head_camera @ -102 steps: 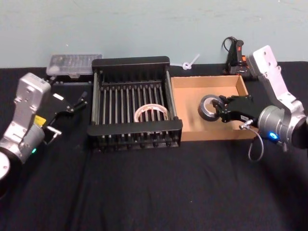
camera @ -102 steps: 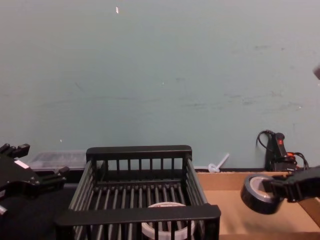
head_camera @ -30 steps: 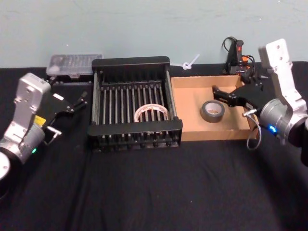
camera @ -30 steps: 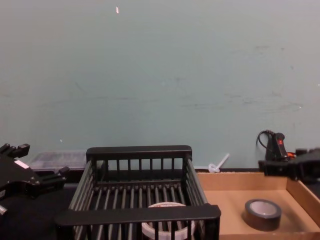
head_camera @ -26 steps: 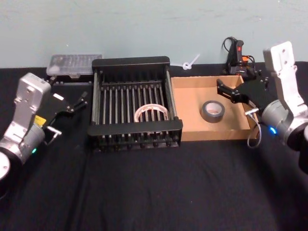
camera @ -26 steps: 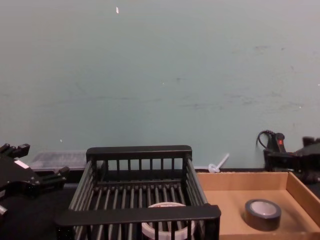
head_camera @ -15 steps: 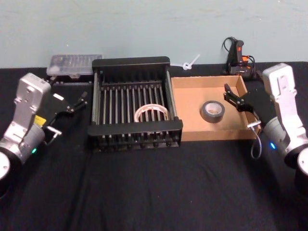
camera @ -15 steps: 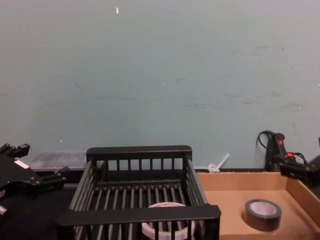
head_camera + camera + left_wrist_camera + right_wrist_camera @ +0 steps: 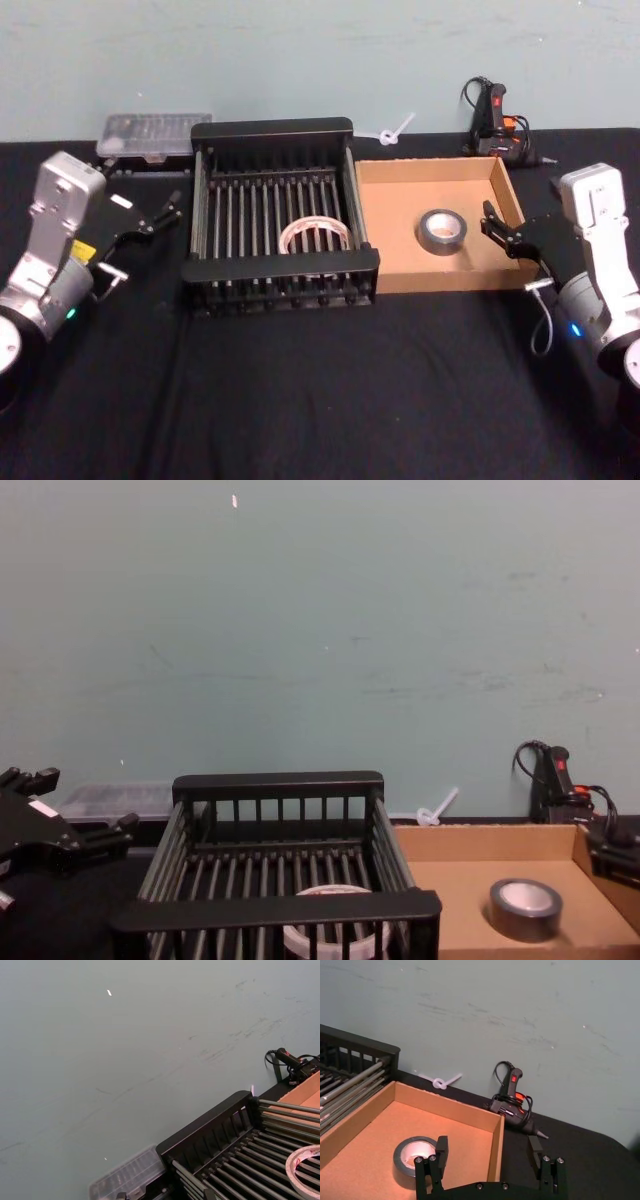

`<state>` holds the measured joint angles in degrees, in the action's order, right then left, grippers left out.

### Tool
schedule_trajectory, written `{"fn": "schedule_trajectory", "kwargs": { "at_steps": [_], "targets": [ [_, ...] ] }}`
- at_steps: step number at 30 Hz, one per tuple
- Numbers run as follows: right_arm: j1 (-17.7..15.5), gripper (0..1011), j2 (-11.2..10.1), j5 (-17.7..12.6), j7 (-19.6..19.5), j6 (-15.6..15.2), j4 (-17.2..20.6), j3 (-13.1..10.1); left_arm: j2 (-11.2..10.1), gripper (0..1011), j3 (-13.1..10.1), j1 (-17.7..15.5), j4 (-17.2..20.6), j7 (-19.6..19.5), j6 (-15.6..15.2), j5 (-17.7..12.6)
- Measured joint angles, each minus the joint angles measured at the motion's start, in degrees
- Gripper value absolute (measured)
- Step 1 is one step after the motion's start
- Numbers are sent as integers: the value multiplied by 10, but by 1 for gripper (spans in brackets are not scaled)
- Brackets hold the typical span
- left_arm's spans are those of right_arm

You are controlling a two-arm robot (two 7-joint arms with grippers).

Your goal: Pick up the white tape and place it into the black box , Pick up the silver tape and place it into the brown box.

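Observation:
The white tape (image 9: 314, 235) lies flat on the slatted bottom of the black box (image 9: 279, 265), and shows through the bars in the chest view (image 9: 335, 935). The silver tape (image 9: 441, 230) lies flat in the brown box (image 9: 384, 225), apart from both grippers. My right gripper (image 9: 493, 228) hangs open and empty at the box's right wall. In the right wrist view its fingers (image 9: 441, 1147) stand wide apart, with the silver tape (image 9: 412, 1160) beyond them. My left gripper (image 9: 150, 216) is parked left of the black box, its fingers apart with nothing between them.
A black and red glue gun (image 9: 492, 118) with its cable lies behind the brown box. A white plastic tie (image 9: 395, 130) lies at the wall between the boxes. A clear plastic case (image 9: 155, 133) sits at the back left. The black cloth in front is bare.
My right gripper let go of the silver tape, which now rests in the brown box, then drew back to the right and toward me. The left arm has not moved.

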<state>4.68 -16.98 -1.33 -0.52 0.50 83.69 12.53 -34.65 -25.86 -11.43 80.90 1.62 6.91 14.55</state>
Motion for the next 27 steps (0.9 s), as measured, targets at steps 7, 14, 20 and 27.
{"fn": "schedule_trajectory", "kwargs": {
  "at_steps": [7,14,20,27],
  "targets": [
    [0,1003,0,0,0,-1,0,0,0,1001,0,0,0,0,0,0],
    [0,1002,-1,0,0,0,0,1,0,1001,0,0,0,0,0,0],
    [0,1003,-2,0,0,0,0,2,0,1001,0,0,0,0,0,0],
    [0,1003,-2,0,0,1,0,2,0,1001,0,0,0,0,0,0]
  ]
}}
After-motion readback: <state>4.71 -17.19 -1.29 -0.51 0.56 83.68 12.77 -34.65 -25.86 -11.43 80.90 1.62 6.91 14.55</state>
